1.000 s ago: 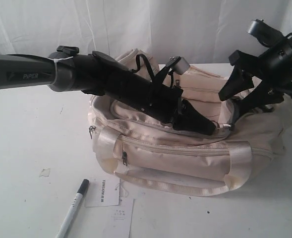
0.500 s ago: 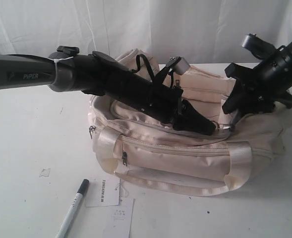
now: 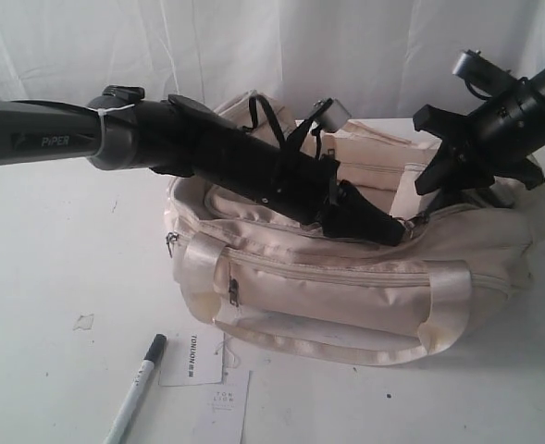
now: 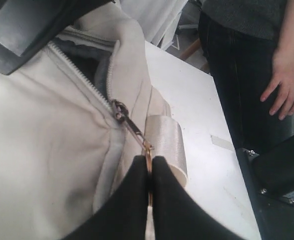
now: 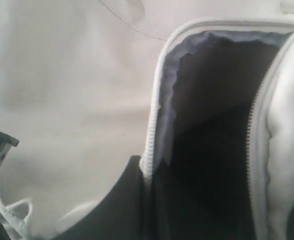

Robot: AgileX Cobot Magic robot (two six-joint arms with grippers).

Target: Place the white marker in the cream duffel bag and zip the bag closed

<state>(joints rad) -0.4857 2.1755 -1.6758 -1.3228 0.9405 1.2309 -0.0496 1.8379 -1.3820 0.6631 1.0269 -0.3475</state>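
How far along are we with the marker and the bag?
Nothing finished yet. The marker lies on the table in front of the bag, not inside. In hand: the left hand pinches the zipper pull, and the right hand is shut on the edge of the bag's opening, which gapes. Left: get the marker in, then zip up.

White table (image 3: 31,277), white curtain (image 3: 253,46) behind — bystander (image 4: 236,75) in dark trousers.
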